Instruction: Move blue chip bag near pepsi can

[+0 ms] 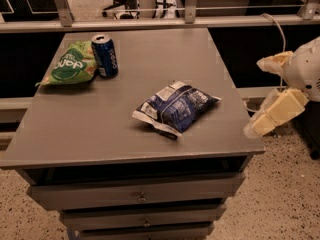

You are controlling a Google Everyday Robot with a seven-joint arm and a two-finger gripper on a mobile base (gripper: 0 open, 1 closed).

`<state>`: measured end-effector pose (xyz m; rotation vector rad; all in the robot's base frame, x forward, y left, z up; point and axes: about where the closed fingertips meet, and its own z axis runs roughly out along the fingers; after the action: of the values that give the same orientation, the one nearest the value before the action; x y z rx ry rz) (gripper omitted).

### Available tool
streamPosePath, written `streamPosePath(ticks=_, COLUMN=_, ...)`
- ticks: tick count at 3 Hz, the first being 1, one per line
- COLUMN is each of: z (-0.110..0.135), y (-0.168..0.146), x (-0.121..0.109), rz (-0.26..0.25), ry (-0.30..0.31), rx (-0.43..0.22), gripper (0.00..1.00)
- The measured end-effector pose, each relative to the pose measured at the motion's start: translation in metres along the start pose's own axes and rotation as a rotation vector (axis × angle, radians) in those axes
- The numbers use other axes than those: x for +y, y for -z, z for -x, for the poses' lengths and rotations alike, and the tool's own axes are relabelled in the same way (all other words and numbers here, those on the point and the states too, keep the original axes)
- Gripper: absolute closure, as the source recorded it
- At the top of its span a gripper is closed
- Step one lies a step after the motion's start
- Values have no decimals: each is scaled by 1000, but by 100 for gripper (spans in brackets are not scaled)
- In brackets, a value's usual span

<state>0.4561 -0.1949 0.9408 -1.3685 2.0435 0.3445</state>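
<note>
The blue chip bag (175, 107) lies flat near the middle of the grey table top (100, 129), slightly right of centre. The pepsi can (105, 55) stands upright at the far left, well apart from the bag. My gripper (254, 97) is off the table's right edge, to the right of the bag and well above table height. It is open and empty; one cream finger (274, 64) points left up high and the other (275, 115) angles down toward the table's front right corner.
A green chip bag (67, 66) lies just left of the can, touching or nearly touching it. The table is a drawer cabinet (142, 196) on a speckled floor. A metal railing (150, 21) runs behind it, and a cable (280, 31) hangs at the right.
</note>
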Motion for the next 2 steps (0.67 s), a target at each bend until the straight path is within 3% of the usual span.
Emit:
streamPosePath(ticks=1, z=16, y=-21, x=3, rz=3, ry=3, rx=-174, gripper=0)
streamPosePath(ticks=2, z=26, y=-20, x=5, rz=2, ry=13, rx=-208, gripper=0)
